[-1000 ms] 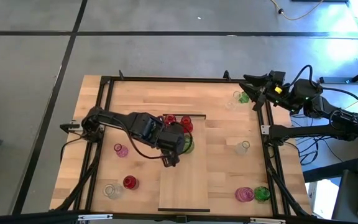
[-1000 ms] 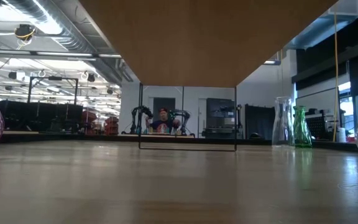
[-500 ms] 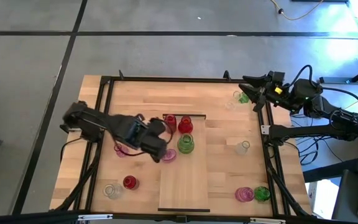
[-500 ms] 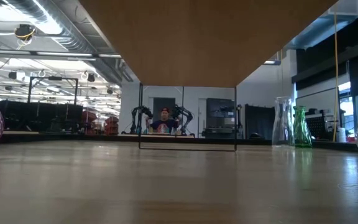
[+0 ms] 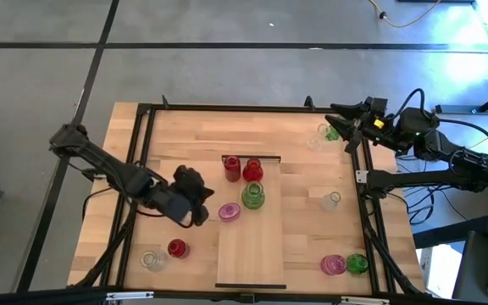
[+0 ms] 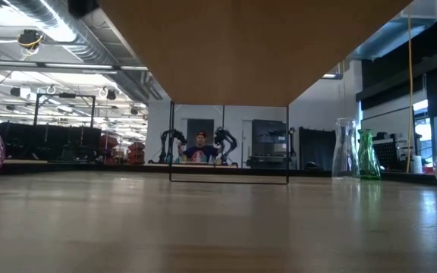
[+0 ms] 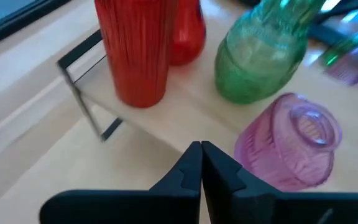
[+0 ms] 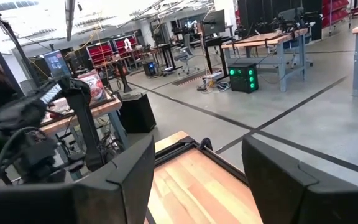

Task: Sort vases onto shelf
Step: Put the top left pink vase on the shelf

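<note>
Left pincer [image 5: 200,213] pressed together, empty, beside pink ribbed glass vase [image 5: 229,211] | right pincer [image 8: 194,180] spread, parked at table [image 5: 303,229] corner | red and green vases crowd pale wood shelf [image 5: 252,254] end

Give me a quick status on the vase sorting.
Left gripper jaws shut, empty, beside the shelf. Right gripper open, parked at far corner. Pink vase on shelf edge by green vase. Nothing blocking.

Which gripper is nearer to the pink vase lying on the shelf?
Left. The left gripper, shut, sits just beside the pink vase at the shelf edge; the right gripper is far off at the table's back corner.
</note>
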